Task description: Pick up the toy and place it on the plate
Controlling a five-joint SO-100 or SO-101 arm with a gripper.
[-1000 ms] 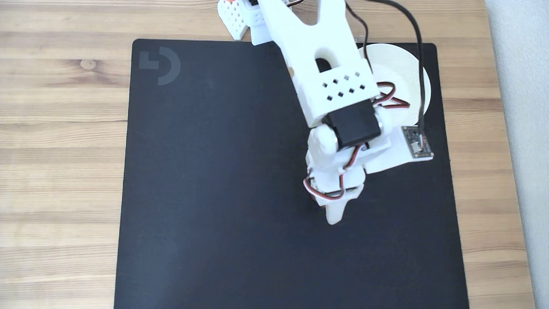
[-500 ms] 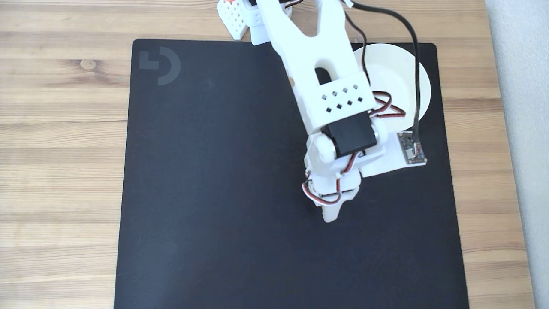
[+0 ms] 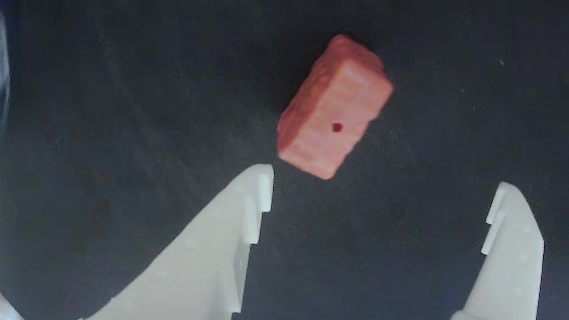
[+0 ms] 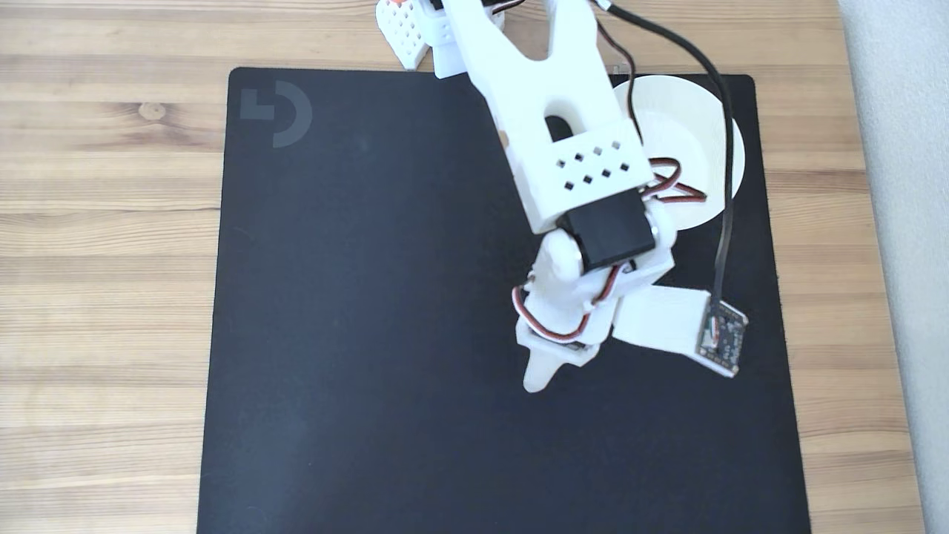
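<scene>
The toy lies loose on the black mat, tilted diagonally, just beyond the gripper. The jaws stand wide apart, empty. It appears light, rigid and rough-textured; grip it across the two long side faces. The plate sits well beyond the toy, at the mat's corner.

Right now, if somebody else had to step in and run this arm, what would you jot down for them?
Gripper: open, holding nothing, jaws spread wide above the black mat.
Toy: lying on the mat just beyond the fingertips in the wrist view, nearer the left-hand finger, not between the jaws.
Plate: near the mat's far right corner in the fixed view, partly behind the arm; nothing seen on its visible part.
Done: approach only.
Left: centre over the toy, grasp, lift, carry to the plate, release.
</scene>
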